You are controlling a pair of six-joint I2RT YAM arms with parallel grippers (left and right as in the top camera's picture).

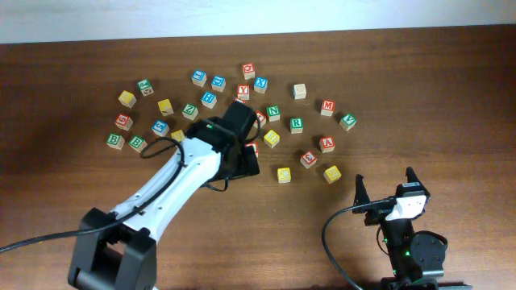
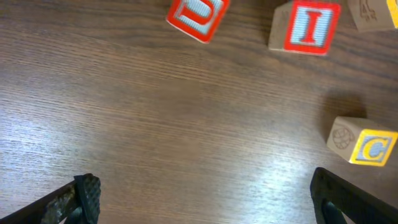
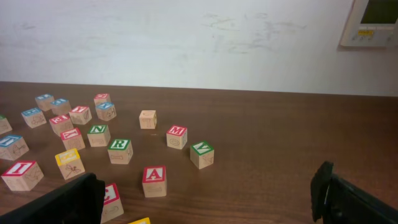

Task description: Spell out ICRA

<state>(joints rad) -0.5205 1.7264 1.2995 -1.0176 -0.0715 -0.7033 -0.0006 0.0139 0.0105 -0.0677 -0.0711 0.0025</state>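
Note:
In the left wrist view my left gripper [image 2: 208, 198] is open and empty over bare wood. A red I block [image 2: 306, 26] lies beyond it at the upper right, and a yellow C block [image 2: 364, 142] at the right. In the overhead view the left gripper [image 1: 247, 159] hangs over the middle of the block cluster and partly hides the red I block [image 1: 252, 147]. My right gripper [image 3: 205, 200] is open and empty. In front of it lie a red A block [image 3: 154, 180], a green R block [image 3: 119, 151] and a red C block [image 3: 111, 198].
Several other letter blocks are scattered across the far half of the table [image 1: 419, 89], among them a red M [image 3: 176, 137], a green V [image 3: 202, 154] and a green N [image 3: 98, 134]. The right gripper [image 1: 385, 184] sits near the front right edge.

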